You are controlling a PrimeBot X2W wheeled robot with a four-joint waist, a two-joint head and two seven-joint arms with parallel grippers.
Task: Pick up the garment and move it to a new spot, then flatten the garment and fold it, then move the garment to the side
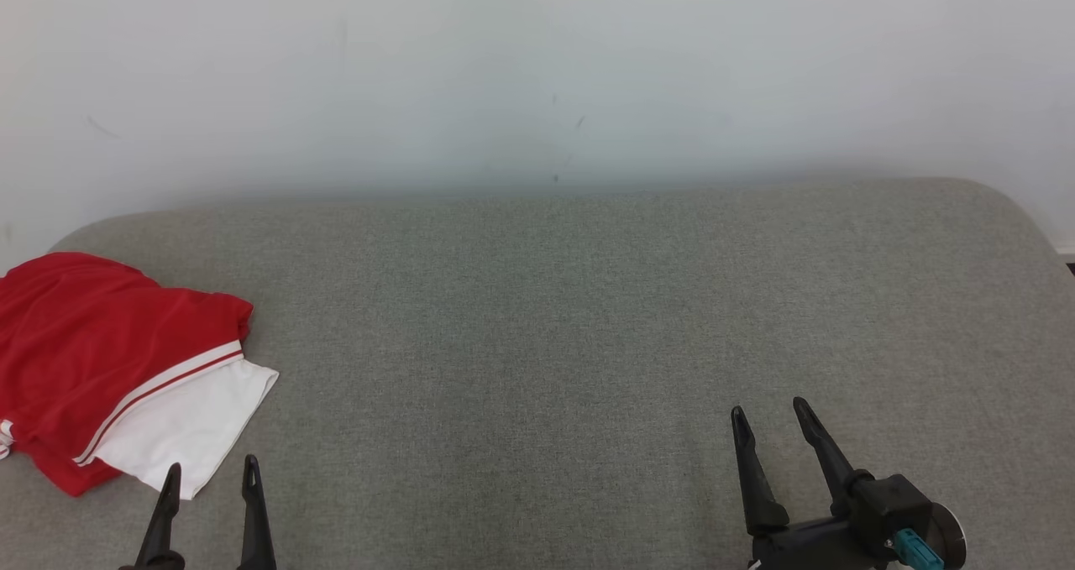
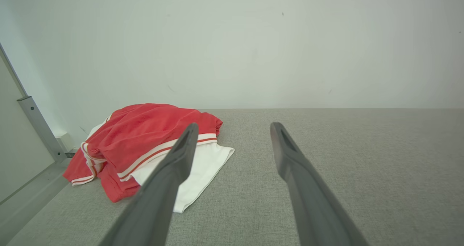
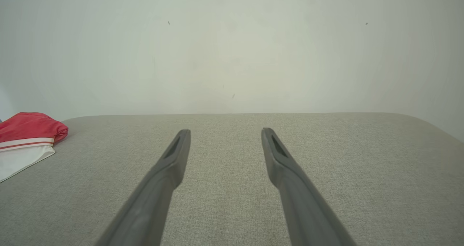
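Note:
A red and white garment point(image 1: 101, 368) with striped trim lies crumpled at the far left of the grey fabric surface point(image 1: 546, 318). In the left wrist view the garment point(image 2: 152, 148) sits ahead and to the left of the fingers. My left gripper point(image 1: 212, 471) stands open just below the garment's white corner, nothing between its fingers. My right gripper point(image 1: 768, 415) is open at the lower right, far from the cloth. In the right wrist view the garment point(image 3: 27, 137) shows at the left edge, with the right gripper point(image 3: 224, 132) open over bare fabric.
A pale wall point(image 1: 537, 75) rises directly behind the surface. The surface's corners are rounded at back left and back right point(image 1: 1008, 209). A metal frame post point(image 2: 36, 126) stands left of the garment in the left wrist view.

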